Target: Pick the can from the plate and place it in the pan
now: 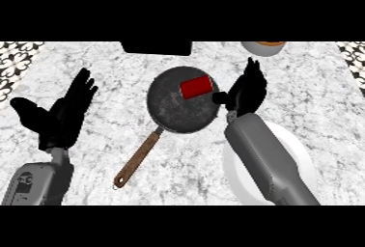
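Marble counter [107, 140], grey-veined, with the red can [196, 87] lying on its side inside the dark pan [178, 111]

Up close, the can sits toward the pan's far right part, near the rim, and the pan's brown handle [137, 161] runs down and to the left across the stone. Just beside the pan's right rim is the right hand [245, 91], fingers straight and pointing away, thumb toward the pan, holding nothing and not touching the can. Its grey forearm crosses over the white plate [299, 157] at the lower right. Well off to the left, the left hand [61, 116] shows with fingers spread and upright, also holding nothing. At the far edge stand a black block [157, 48] and part of a pale bowl [262, 48] with something orange in it
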